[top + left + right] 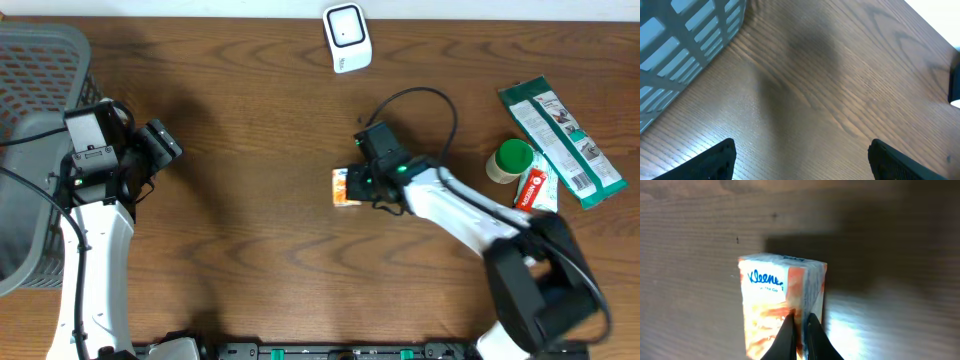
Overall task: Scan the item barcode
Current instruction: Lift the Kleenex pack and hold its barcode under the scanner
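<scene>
Obs: pack (pixel 345 187) of tissues is just over the table (pixel 250 260), roughly mid-table. It is just being lifted off the wood.

Right hand (pixel 366 182) reaches in from the right and sits over the pack's right end. In the wrist view the right hand (pixel 799 322) has its fingers drawn almost together, tips on the ridge where the pack (pixel 772 295) turns from top face to side. Judged: closed and pinching the wrapper along that edge, not spanning the body. How firm the pinch is cannot be told.

Left hand (pixel 163 146) is wide open with nothing in it, far left beside the basket (pixel 40 60) and well apart from the pack. Its own view shows the left hand (pixel 800 165) over bare wood, with the basket wall to one side.

Key relation: scanner (pixel 346 38) stands at the far edge of the table, almost straight beyond the pack and well apart from it. The right arm is much the nearer to both. The pack's long axis seems to run in line with the right hand, left to right in the overhead view, though part of it is hidden.

No barcode shows on the faces in view, so which face must turn toward the scanner is unknown.

Risk: an edge pinch on soft wrap may slip or let the pack swing when lifted.
</scene>
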Robot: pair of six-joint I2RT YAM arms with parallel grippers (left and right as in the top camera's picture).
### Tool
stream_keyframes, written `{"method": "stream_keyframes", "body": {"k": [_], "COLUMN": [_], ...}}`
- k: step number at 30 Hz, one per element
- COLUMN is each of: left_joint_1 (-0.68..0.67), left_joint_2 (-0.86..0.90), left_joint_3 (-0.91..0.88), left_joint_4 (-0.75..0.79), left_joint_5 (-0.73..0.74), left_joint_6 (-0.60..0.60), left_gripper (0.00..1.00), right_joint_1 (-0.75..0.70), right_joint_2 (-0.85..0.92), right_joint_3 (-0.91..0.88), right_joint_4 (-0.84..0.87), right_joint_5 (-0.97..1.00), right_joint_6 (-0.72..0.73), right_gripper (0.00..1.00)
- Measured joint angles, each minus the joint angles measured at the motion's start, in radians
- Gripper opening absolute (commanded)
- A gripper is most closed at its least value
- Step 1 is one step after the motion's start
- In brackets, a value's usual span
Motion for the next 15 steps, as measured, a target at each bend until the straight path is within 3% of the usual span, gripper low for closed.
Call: {"method": "stream_keyframes", "body": {"k": [4,11,15], "left_joint_1": [0.0,0.0,0.0], "left_joint_2": [0.0,0.0,0.0], "left_joint_3": [0.0,0.0,0.0], "left_joint_4": [0.0,0.001,0.0], "left_joint_5": [0.0,0.0,0.0], "left_joint_6": [0.0,0.0,0.0], "left_gripper": [0.85,0.85,0.85], "right_joint_1": [-0.019,-0.014,-0.014], "right_joint_2": [-0.138,-0.192,-0.154], "right_joint_3": [0.074,0.52,0.798], "right_joint_4": [-0.194,-0.695,-0.871], "right_joint_5": [0.048,0.235,0.339], "right_joint_6": [-0.096,-0.192,-0.211], "right_gripper": [0.01,0.01,0.01]}}
